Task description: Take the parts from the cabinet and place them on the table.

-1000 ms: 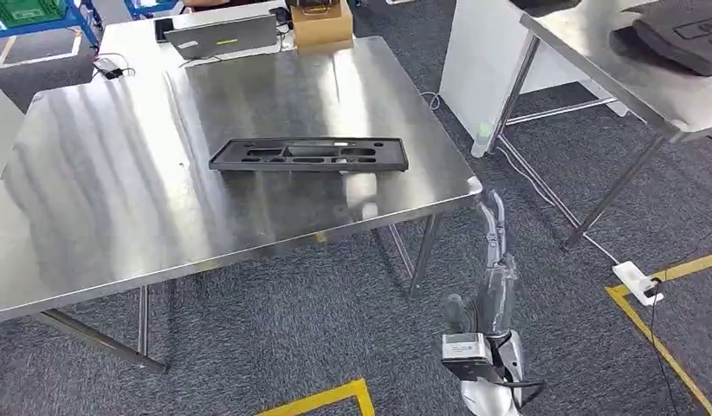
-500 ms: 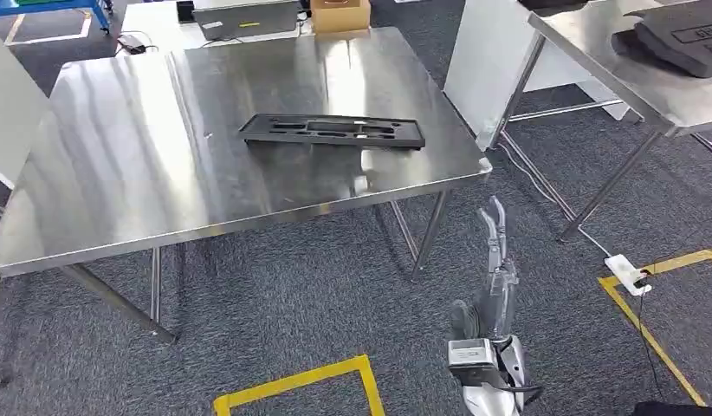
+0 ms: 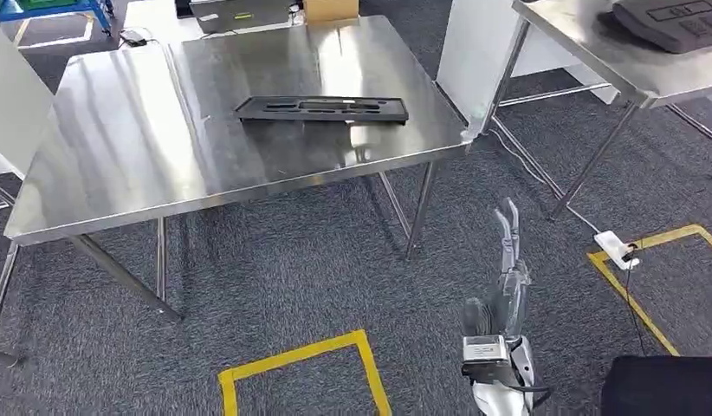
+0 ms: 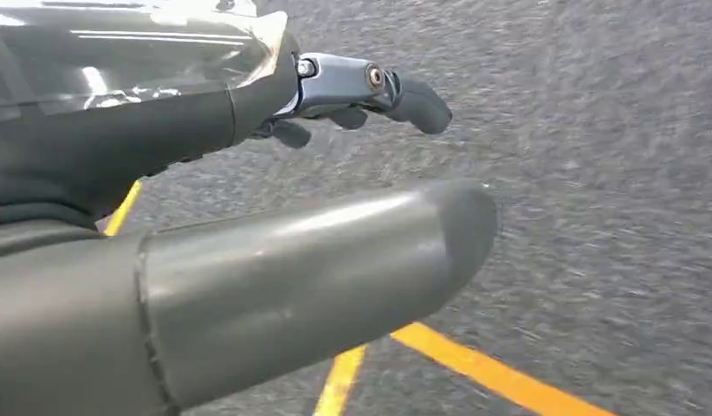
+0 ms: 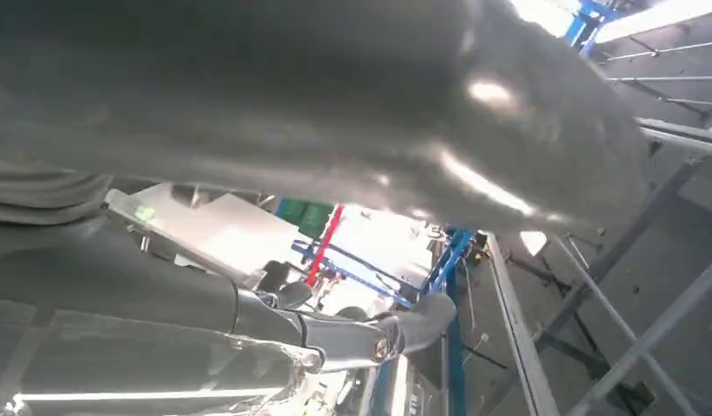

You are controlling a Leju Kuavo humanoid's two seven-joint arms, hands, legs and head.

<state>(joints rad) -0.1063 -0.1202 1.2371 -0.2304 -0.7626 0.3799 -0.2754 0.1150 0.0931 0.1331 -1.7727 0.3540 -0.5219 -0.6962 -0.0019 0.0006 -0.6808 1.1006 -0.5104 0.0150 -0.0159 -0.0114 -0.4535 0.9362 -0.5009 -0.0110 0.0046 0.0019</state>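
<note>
The right hand (image 3: pixel 507 260) hangs over the carpet with fingers straight and apart, holding nothing; the left hand (image 4: pixel 249 199) is likewise empty, fingers loose; one black part (image 3: pixel 322 108) lies flat on the steel table (image 3: pixel 119 165); one more sits on the right-hand table, so walking risks clipping a table leg.

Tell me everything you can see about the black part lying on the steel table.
The black part is a long, flat, matte panel, plastic by the look of it, with several elongated cut-outs or recesses along its length. It lies flat on the steel table, in the near half and towards the right side in the head view, its long side roughly parallel to the table's near edge. Its reflection shows in the shiny top just in front of it. Nothing touches it but the table.
</note>
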